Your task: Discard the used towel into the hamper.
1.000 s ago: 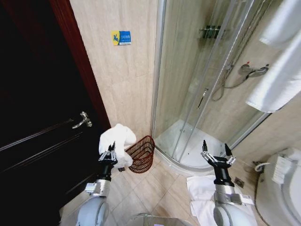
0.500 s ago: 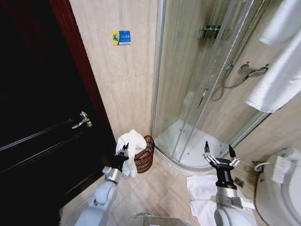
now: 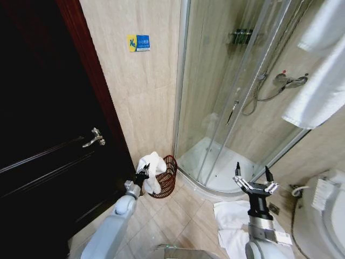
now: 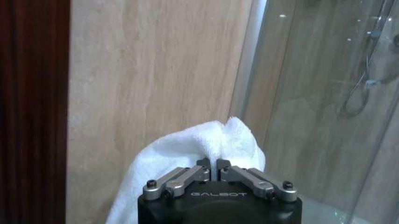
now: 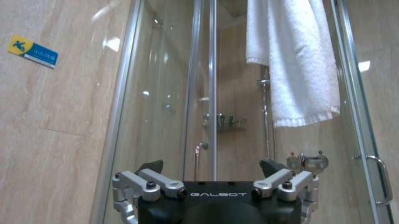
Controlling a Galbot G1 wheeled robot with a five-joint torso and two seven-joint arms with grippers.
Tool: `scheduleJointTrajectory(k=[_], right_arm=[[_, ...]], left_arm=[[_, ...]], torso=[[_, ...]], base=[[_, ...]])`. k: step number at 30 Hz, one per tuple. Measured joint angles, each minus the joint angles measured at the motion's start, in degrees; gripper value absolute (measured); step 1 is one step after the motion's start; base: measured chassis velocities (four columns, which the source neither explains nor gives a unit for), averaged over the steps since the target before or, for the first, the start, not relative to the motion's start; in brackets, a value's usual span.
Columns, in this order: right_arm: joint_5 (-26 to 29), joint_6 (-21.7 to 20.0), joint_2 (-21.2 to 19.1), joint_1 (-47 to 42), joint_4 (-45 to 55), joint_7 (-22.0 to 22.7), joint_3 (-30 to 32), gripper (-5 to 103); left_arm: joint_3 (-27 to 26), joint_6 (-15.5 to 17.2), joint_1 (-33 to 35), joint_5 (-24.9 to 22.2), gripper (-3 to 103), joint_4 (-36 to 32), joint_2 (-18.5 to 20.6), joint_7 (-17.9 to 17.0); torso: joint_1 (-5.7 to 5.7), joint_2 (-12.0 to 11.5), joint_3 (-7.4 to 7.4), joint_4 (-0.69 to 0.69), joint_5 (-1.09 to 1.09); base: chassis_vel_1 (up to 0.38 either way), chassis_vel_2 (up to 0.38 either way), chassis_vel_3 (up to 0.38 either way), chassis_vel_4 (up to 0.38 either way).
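Observation:
A white used towel (image 3: 151,168) hangs bunched from my left gripper (image 3: 143,174), which is shut on it. The towel droops over the near rim of the hamper (image 3: 167,178), a dark red-brown slatted basket on the floor by the shower corner. In the left wrist view the pinched towel (image 4: 206,147) bulges above the shut gripper (image 4: 214,167), with the beige wall behind. My right gripper (image 3: 253,178) is held up open at the right, away from the hamper, and its spread fingers (image 5: 149,179) frame the shower door.
A dark wooden door (image 3: 48,135) with a lever handle (image 3: 92,138) stands left of the hamper. The glass shower enclosure (image 3: 237,102) curves to the right. White towels lie on the floor (image 3: 230,220) and hang at upper right (image 3: 318,81). A toilet (image 3: 323,216) sits at the far right.
My left arm has reached forward and down, carrying the towel from the left of the hamper to over its rim. The right gripper has barely shifted.

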Motion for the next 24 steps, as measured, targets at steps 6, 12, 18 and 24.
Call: scheduleJointTrajectory(k=[6,12,18,24], right_arm=[[-1.1,1.5,0.2,0.1,-0.1,0.6,0.0,100],[-0.3,2.2,-0.5,0.4,-0.4,1.2,0.0,100],[-0.2,3.2,-0.9,0.8,-1.1,1.5,-0.4,100],[-0.6,3.1,-0.9,0.9,-1.2,1.5,-0.6,100]], left_arm=[[1.7,-0.7,-4.6,0.3,4,5.3,-0.7,0.1],[1.9,-0.8,-6.8,0.3,4,8.3,-1.6,-0.1],[2.9,-0.7,-9.2,0.1,4,10.0,-2.1,-0.2],[5.5,-0.6,-14.1,-0.3,4,13.8,-3.6,-0.6]], torso=[[0.00,0.0,-0.01,0.00,0.00],[0.02,0.0,0.00,0.00,0.00],[0.01,0.0,0.00,0.00,0.01],[0.00,0.0,0.00,-0.01,0.01]], base=[[-0.042,0.041,0.041,-0.045],[-0.076,0.076,0.080,-0.081],[-0.066,0.055,0.069,-0.063],[-0.058,0.053,0.034,-0.065]])
